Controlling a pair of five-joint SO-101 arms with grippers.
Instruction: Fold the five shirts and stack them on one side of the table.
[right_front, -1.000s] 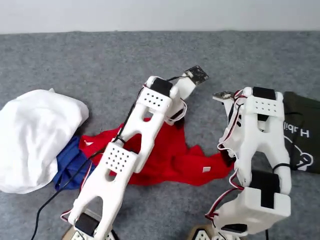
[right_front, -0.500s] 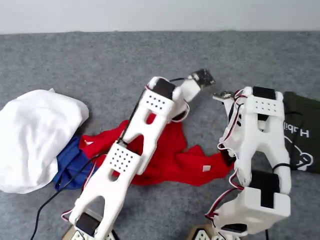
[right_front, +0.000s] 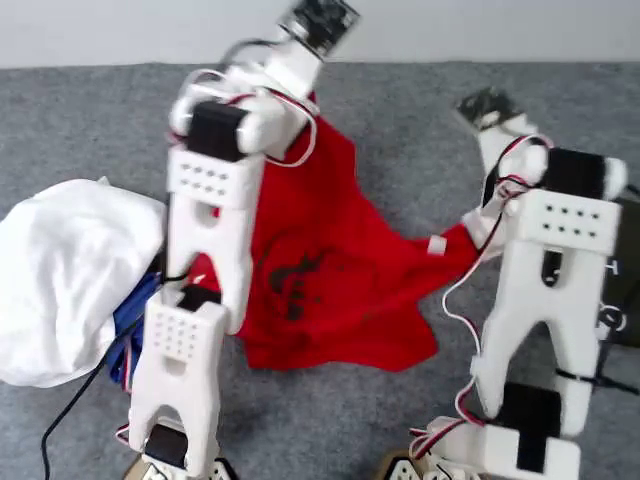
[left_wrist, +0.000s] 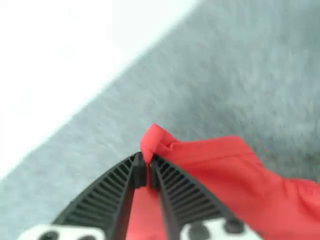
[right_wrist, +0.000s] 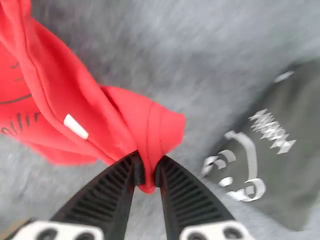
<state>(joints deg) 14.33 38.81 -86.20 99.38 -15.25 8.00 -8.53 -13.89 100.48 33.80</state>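
Note:
A red shirt (right_front: 330, 260) with a dark print hangs stretched between my two arms over the grey table. My left gripper (left_wrist: 144, 164) is shut on a bunched corner of the red shirt (left_wrist: 210, 165), far back near the table's far edge, under the left arm's wrist (right_front: 290, 60). My right gripper (right_wrist: 146, 172) is shut on a folded edge of the red shirt (right_wrist: 60, 100), to the right of the middle; in the high view that pinch sits by the right arm (right_front: 482, 220). The shirt's lower hem rests on the table.
A crumpled white shirt (right_front: 65, 275) lies at the left with a blue shirt (right_front: 135, 320) under its edge. A dark shirt with white print (right_front: 625, 270) (right_wrist: 260, 165) lies flat at the right edge. A white wall (right_front: 450, 30) borders the far side.
Both arms have swung up and away from the front, lifting the red shirt off the table. The shirt, crumpled before, now spreads out between the two grippers.

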